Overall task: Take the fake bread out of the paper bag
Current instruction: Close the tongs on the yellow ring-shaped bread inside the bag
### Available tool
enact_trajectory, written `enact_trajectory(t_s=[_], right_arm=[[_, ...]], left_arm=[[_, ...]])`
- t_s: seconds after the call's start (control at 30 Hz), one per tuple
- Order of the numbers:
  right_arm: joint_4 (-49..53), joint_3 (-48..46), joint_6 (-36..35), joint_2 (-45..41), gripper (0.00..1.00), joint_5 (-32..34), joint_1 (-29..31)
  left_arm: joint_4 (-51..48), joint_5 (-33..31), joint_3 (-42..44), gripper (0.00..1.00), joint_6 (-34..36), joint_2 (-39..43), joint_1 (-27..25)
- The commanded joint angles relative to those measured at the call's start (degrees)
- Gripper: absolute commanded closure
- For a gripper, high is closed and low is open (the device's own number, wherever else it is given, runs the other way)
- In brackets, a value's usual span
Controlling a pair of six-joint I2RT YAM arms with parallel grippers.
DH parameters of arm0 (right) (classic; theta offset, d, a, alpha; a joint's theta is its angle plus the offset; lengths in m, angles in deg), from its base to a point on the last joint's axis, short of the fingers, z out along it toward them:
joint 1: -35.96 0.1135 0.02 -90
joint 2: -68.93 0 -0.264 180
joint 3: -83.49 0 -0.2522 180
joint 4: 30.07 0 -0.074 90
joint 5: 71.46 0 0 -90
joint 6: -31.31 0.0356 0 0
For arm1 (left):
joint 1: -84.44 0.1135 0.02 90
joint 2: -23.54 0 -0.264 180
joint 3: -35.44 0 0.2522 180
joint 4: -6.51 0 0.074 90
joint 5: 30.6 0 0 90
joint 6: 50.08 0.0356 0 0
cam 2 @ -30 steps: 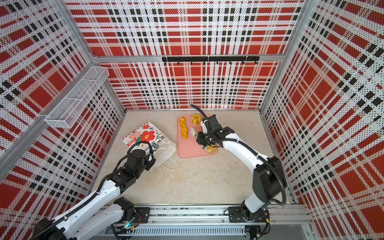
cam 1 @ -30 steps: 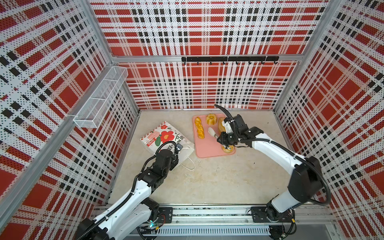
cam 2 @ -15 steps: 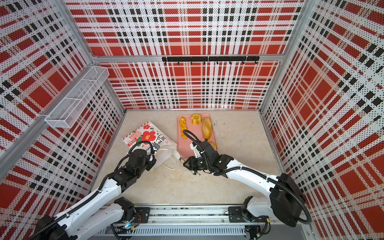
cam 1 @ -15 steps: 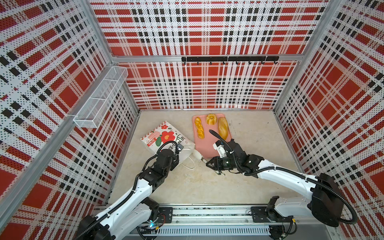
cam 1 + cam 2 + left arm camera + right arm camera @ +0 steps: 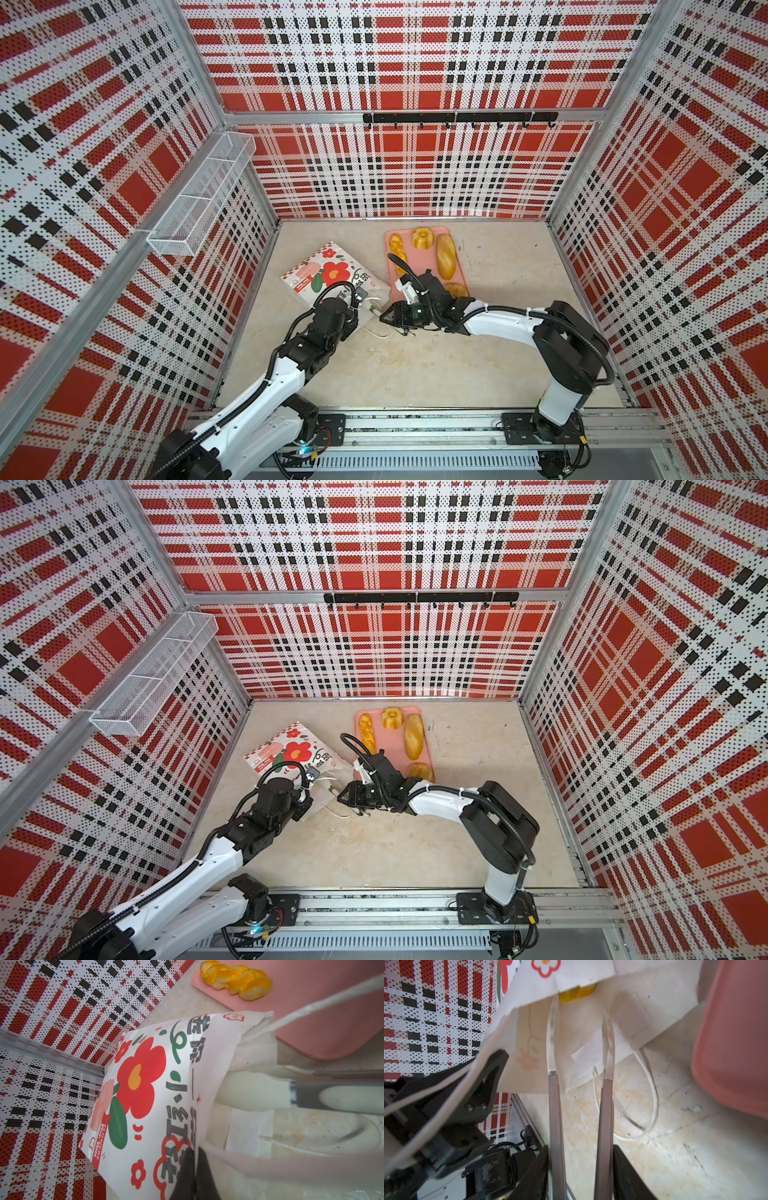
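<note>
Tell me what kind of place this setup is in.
Likely a purpose-built robot test cell: plaid-printed perforated walls box in a beige tabletop, with a black hook rail and a white wire basket mounted on them.

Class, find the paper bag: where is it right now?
In both top views the paper bag lies on its side, left of centre, beside the pink tray. The left hand pinches its mouth edge; the right hand reaches into the opening.

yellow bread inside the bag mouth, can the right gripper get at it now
Probably yes. The right gripper points straight at the yellow bread with jaws parted, and the left gripper holds the paper bag's upper edge lifted, so the mouth looks clear.
</note>
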Motion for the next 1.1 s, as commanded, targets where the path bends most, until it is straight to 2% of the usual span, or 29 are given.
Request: enact_trajectory(t_s=[0.0, 0.17, 0.43, 0.7, 0.87, 0.93, 1.07], right_arm=[[-5.4, 5.1, 0.6, 3.5, 0.53, -1.3, -0.2], [-6.7, 8.7, 2.3, 8.6, 0.52, -2.4, -1.0], [-0.4, 13.9, 1.1, 12.3, 0.51, -1.0, -2.1], [-4.8, 19.0, 2.2, 17.4, 0.53, -4.1, -2.4], [-4.8, 19.8, 2.0, 17.7, 0.72, -4.4, -2.3], [-3.1, 17.8, 1.1, 15.1, 0.83, -3.4, -2.4], [2.4, 12.8, -2.3, 8.2, 0.92, 0.4, -1.6]], left_arm=[[1.4, 1.0, -0.9, 1.0, 0.1, 0.0, -0.3], [1.4, 1.2, -0.7, 1.0, 0.3, -0.1, -0.4], [1.5, 1.5, -0.6, 1.0, 0.3, -0.2, -0.4], [1.5, 1.6, -0.6, 1.0, 0.3, -0.3, -0.4], [1.3, 1.3, -0.7, 1.0, 0.1, -0.2, -0.6], [1.3, 0.8, -0.7, 1.0, -0.1, -0.2, -0.8], [1.0, 0.4, -1.2, 1.0, -0.8, -0.5, -1.0]])
